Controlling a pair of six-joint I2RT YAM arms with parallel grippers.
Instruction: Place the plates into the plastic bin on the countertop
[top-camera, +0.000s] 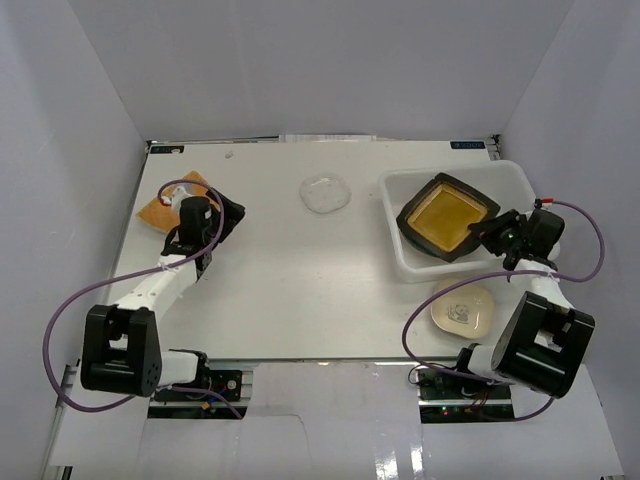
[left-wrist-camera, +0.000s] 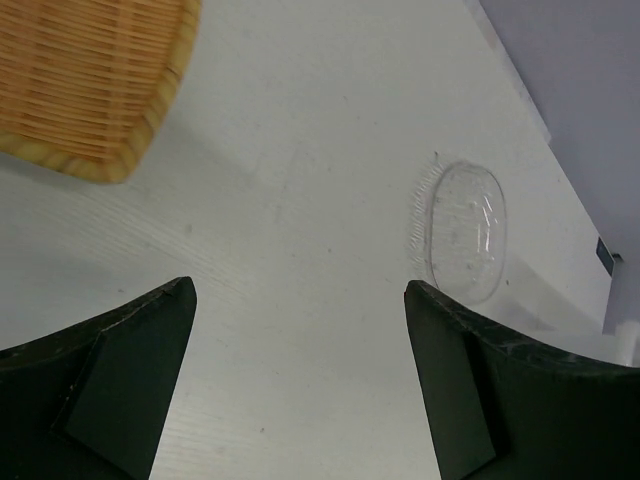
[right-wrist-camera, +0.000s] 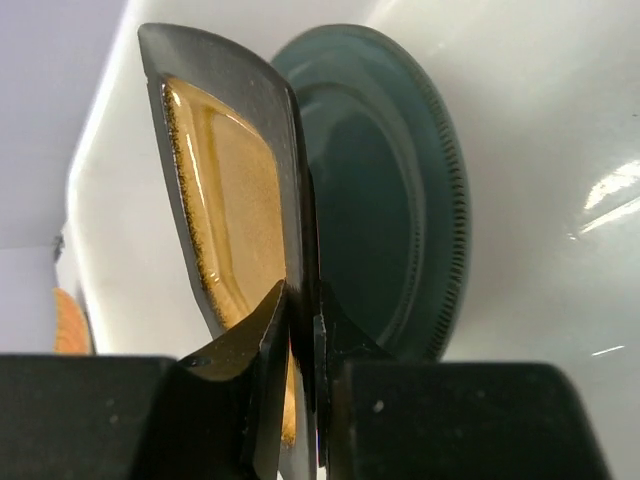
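Note:
My right gripper (top-camera: 484, 232) is shut on the rim of the black square plate with a yellow centre (top-camera: 446, 216), holding it over the translucent white plastic bin (top-camera: 400, 184). In the right wrist view the plate (right-wrist-camera: 225, 180) stands edge-on between the fingers, with the round blue-grey plate (right-wrist-camera: 390, 200) lying in the bin behind it. My left gripper (top-camera: 224, 212) is open and empty above the countertop (top-camera: 280, 290), beside the orange woven plate (top-camera: 160, 208), which shows in the left wrist view (left-wrist-camera: 90, 80). The small clear glass plate (top-camera: 325, 193) lies at the back centre and also shows in the left wrist view (left-wrist-camera: 466, 232).
A cream dish (top-camera: 462, 307) with a grey pattern lies on the countertop just in front of the bin, under my right arm. White walls enclose the table on the left, back and right.

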